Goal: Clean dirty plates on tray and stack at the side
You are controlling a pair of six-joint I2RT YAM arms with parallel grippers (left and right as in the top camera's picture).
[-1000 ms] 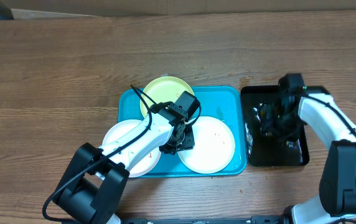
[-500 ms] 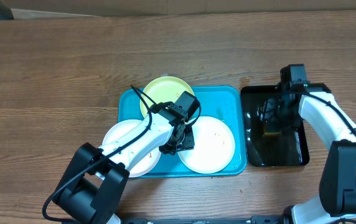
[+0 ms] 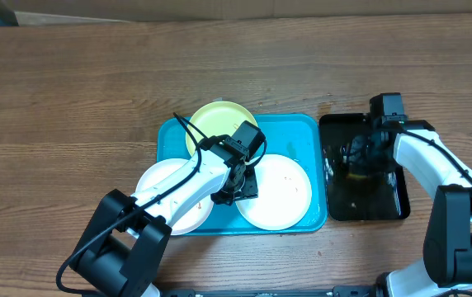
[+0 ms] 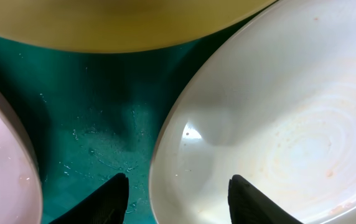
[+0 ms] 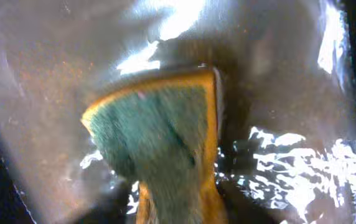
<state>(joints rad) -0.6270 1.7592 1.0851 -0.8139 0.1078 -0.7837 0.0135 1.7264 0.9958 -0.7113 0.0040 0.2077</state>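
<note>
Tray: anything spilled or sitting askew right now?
Yes. The left white plate overhangs the front-left rim of the tray, and the green plate pokes past the back rim. Small droplets wet the tray floor between them.

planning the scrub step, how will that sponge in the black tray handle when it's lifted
Probably soft and squashy: the sponge shows a fibrous green pad on yellow foam. Likely waterlogged, so heavier than it looks and drippy, since the black tray glistens wet around it. It shouldn't roll.

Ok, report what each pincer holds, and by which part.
Right pincer: the sponge, apparently by its near end. Left pincer: nothing gripped; open, astride the rim of the white plate.
</note>
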